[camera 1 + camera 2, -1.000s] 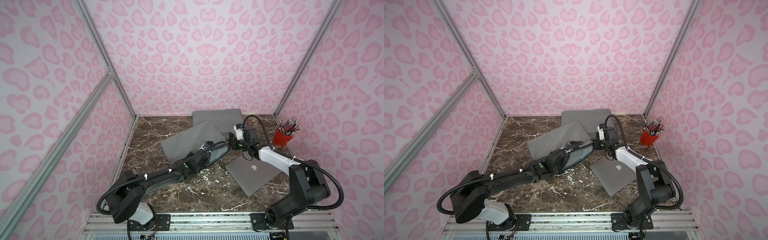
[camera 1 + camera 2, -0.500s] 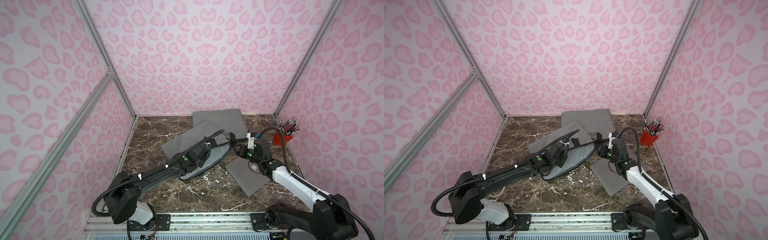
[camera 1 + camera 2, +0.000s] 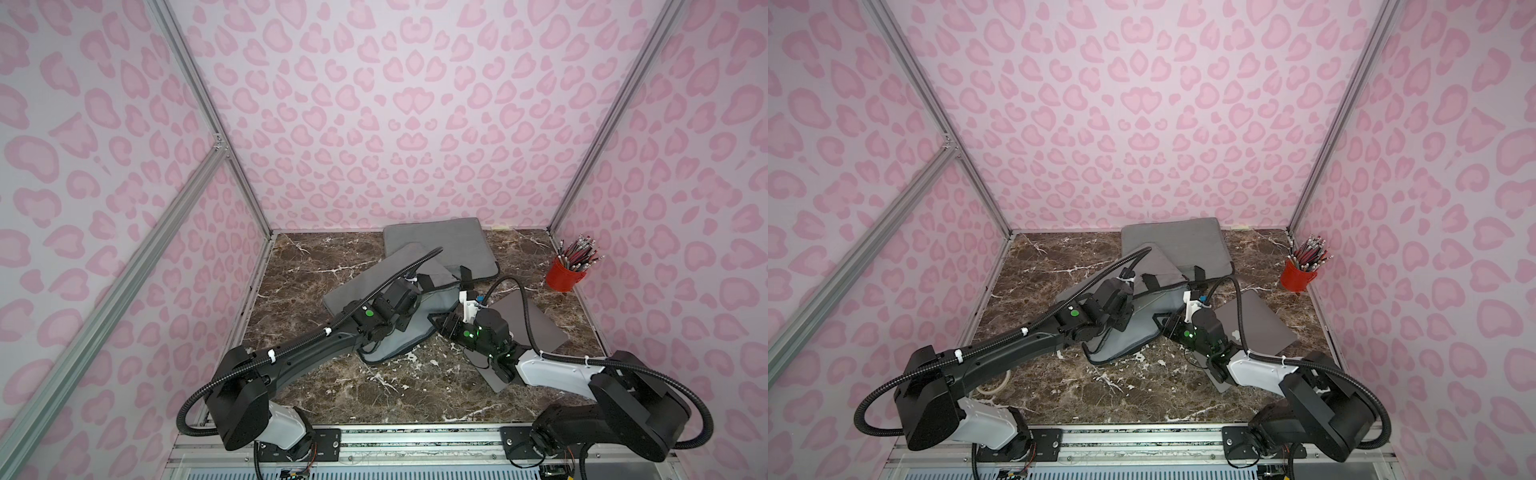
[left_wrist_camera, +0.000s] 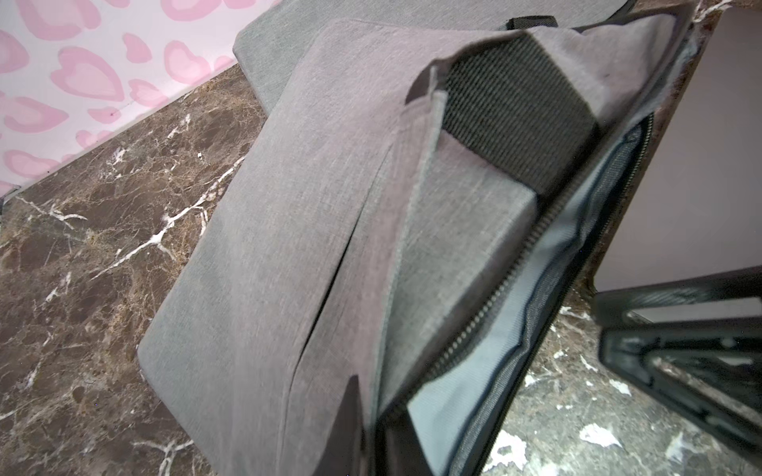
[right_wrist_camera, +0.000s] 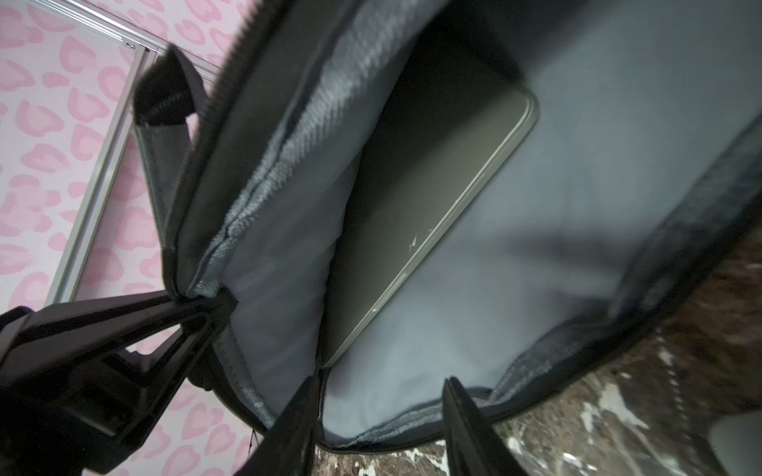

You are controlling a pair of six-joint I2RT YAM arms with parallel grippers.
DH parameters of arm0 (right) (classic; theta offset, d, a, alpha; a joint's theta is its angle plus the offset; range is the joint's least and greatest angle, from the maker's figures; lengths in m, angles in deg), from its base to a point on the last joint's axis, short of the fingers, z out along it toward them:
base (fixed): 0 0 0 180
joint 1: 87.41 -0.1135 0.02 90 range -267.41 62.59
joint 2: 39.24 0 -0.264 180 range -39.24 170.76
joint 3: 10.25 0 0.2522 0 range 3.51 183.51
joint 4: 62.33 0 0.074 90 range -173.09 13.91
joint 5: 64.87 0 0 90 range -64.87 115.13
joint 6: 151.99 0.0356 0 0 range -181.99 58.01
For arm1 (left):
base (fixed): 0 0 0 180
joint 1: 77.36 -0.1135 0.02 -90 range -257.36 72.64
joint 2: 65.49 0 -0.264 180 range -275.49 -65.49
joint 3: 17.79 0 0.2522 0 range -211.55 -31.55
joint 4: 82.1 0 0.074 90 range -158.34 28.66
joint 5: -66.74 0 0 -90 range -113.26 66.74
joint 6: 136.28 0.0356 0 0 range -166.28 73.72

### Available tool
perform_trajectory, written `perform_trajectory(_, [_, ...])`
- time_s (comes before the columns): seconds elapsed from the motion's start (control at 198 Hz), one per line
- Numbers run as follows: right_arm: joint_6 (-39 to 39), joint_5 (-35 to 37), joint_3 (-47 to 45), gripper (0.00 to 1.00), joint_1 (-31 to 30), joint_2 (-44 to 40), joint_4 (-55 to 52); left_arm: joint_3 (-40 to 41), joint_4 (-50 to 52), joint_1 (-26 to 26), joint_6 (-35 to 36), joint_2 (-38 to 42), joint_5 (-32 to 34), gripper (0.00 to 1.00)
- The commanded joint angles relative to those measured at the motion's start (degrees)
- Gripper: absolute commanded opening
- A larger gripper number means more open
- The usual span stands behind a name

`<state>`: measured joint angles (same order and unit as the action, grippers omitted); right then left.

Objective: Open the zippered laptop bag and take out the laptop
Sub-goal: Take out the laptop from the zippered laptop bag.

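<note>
- The laptop bag (image 4: pixel 288 247) is lying unzipped on the marble counter (image 3: pixel 316 266), with its mouth gaping toward the right arm.
- The left gripper (image 5: pixel 214 303) is pinching the bag's upper lip at the lower left of the right wrist view. Its jaws are closed tight on the fabric seam and are propping the opening up.
- The right gripper (image 5: pixel 383 377) is sitting at the bottom centre of that view, right at the bag's mouth. Its jaws are standing partly apart with nothing between them.
- The silver laptop (image 5: pixel 433 214) is lying flat inside the bag, deeper in than the right gripper and up the frame from it.
- Its long edge is running diagonally from the upper right of the frame down toward the lower centre, and its near corner is ending just beyond the gripper's left-hand finger.
- I'd say the right arm is the nearer one and the free one, while the left is busy holding the bag open.
- A second laptop (image 3: pixel 1258 320) is lying out on the counter beneath the right arm, showing a small pale apple logo (image 3: pixel 1235 333).
- I'm seeing no readable writing on the bag or on the second grey bag (image 3: pixel 436 241) behind it.
</note>
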<state>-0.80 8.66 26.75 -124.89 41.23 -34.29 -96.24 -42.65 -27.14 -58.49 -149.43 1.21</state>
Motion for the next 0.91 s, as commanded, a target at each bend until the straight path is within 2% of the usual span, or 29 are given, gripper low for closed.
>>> perform_trajectory(0.0, [2.6,1.8,0.3,0.50,-1.1,3.8,10.5,-1.4,-2.0,0.0,-1.1,0.3,0.2,0.01])
perform_trajectory(0.585, [10.1,-0.9,8.7,0.47,-3.2,31.0,31.6,-1.6,-2.0,-0.1,-1.6,0.3,-0.6,0.01])
perform_trajectory(0.903, [11.3,0.2,14.2,0.45,-5.2,38.8,36.7,-0.7,-2.7,0.0,-2.3,1.2,-2.6,0.01])
